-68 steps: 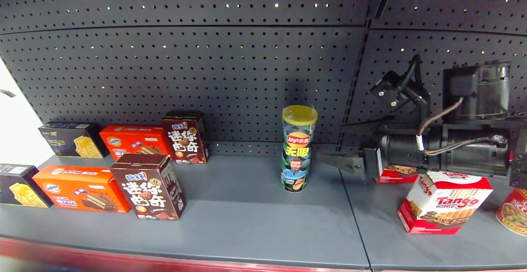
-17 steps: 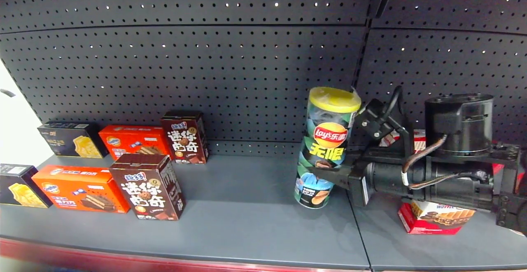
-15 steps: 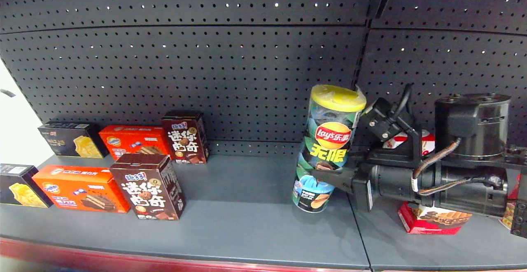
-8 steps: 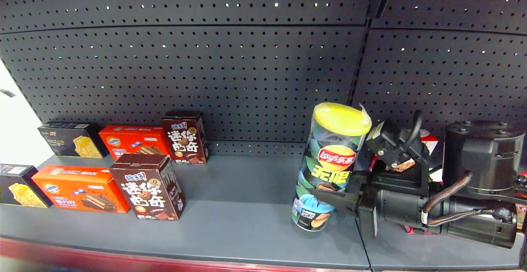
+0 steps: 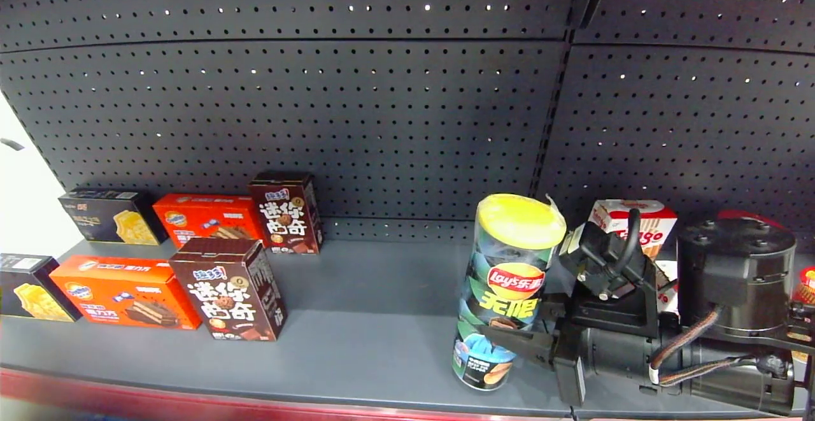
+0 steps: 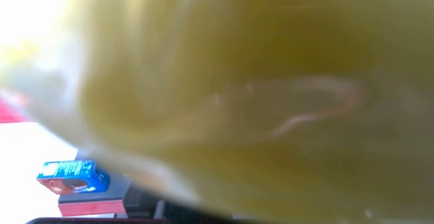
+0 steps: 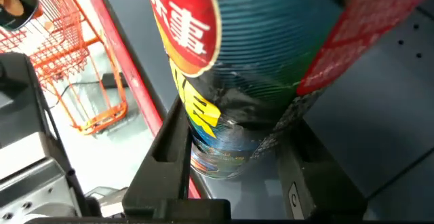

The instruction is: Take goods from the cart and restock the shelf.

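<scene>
Over the grey shelf point(image 5: 369, 344), the right hand point(image 5: 509, 338) pinches the chip can point(image 5: 512, 268) below its middle.

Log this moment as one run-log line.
right gripper | shut on chips can | can slightly tilted | near shelf front edge | contact unclear

Two black boxes point(image 5: 111, 217), two orange boxes point(image 5: 124, 290), two brown boxes point(image 5: 232, 287), one can point(image 5: 509, 281).
</scene>
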